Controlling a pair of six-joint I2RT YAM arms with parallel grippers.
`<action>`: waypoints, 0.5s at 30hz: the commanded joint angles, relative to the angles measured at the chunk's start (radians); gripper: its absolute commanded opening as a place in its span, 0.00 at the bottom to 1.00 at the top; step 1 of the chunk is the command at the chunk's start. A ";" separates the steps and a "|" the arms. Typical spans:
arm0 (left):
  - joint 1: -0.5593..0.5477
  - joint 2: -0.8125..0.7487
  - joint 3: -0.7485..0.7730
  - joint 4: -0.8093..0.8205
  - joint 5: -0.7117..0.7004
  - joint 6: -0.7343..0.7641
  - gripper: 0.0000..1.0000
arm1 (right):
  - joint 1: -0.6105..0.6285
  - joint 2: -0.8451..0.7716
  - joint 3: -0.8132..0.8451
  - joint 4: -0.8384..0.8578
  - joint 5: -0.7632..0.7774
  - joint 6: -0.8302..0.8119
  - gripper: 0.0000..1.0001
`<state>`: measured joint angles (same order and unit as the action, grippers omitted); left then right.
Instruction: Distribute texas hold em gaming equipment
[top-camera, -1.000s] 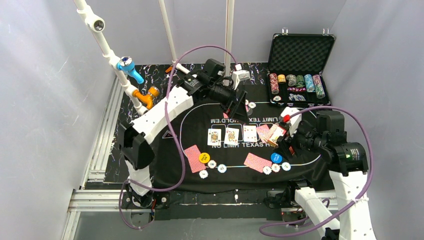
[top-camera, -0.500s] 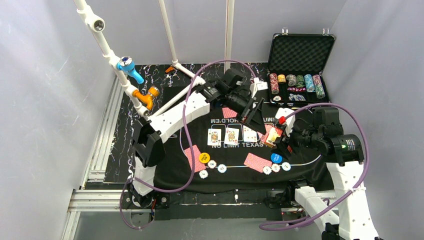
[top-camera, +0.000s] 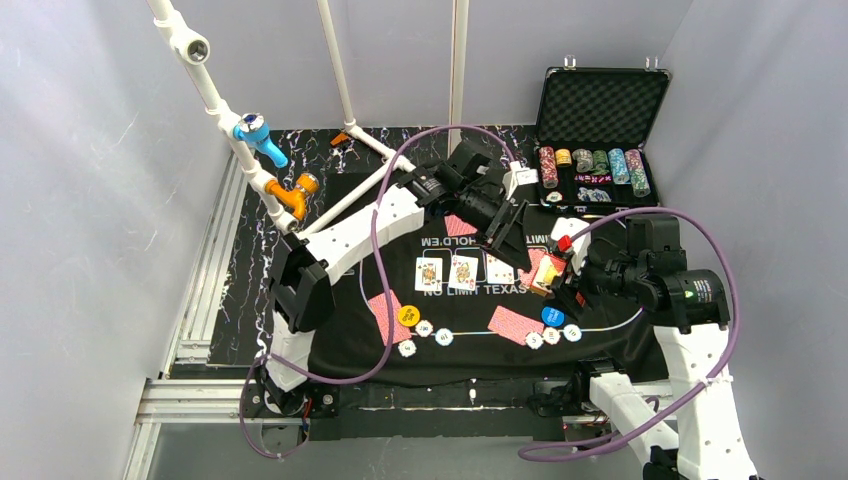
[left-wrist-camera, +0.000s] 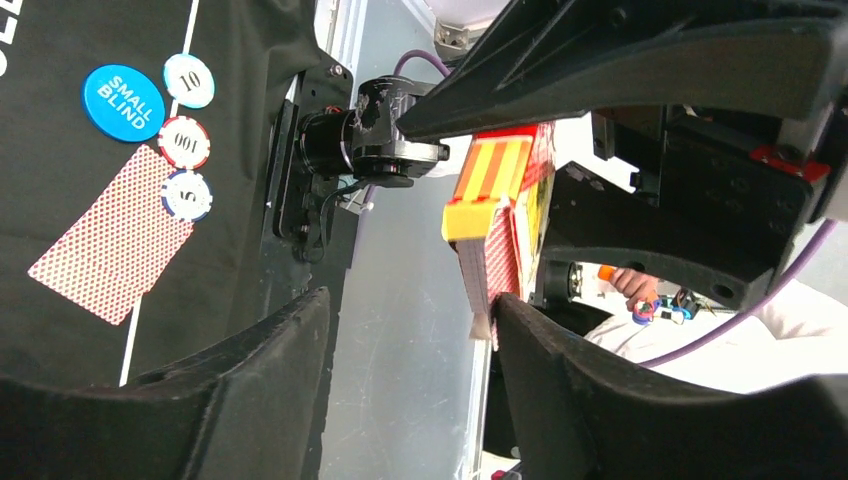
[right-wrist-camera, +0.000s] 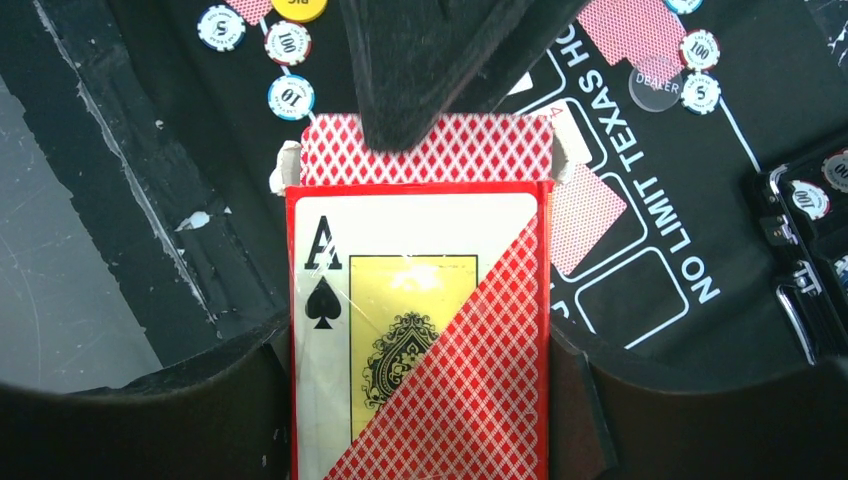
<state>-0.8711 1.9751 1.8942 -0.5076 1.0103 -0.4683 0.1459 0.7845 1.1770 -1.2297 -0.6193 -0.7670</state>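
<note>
My right gripper (top-camera: 560, 278) is shut on a red card box (right-wrist-camera: 420, 330) printed with an ace of spades, held upright above the mat. Red-backed cards (right-wrist-camera: 430, 155) stick out of its open top. My left gripper (top-camera: 513, 250) is open at that top. In the left wrist view, one of its fingers (left-wrist-camera: 600, 400) touches the edge of the protruding cards (left-wrist-camera: 490, 285); the other finger (left-wrist-camera: 200, 400) stands well apart. On the mat lie three face-up cards (top-camera: 463, 271), red-backed cards (top-camera: 386, 316) (top-camera: 514, 323), a yellow button (top-camera: 407, 315), a blue button (top-camera: 552, 316) and pale chips (top-camera: 443, 337) (top-camera: 552, 336).
The black felt mat (top-camera: 400, 240) covers the table's middle. An open black case (top-camera: 598, 140) with chip stacks stands at the back right. A white pipe frame with blue and orange fittings (top-camera: 262, 150) runs along the back left. A clear dealer disc (right-wrist-camera: 655, 85) lies near far chips.
My left arm has swung right from the back centre and brought its open gripper to the top of the card box. My right gripper has held the box almost still.
</note>
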 joint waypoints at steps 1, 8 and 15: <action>0.044 -0.042 -0.017 0.000 0.030 0.013 0.56 | -0.003 -0.010 0.041 0.021 -0.039 -0.014 0.01; 0.075 -0.153 -0.112 0.195 0.050 -0.019 0.60 | -0.003 0.004 0.032 0.039 -0.016 -0.003 0.01; 0.039 -0.133 -0.118 0.242 0.027 -0.107 0.78 | -0.003 0.025 0.034 0.061 -0.015 0.014 0.01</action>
<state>-0.7944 1.8721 1.7336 -0.2806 1.0325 -0.5442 0.1444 0.8013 1.1770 -1.2274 -0.6090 -0.7635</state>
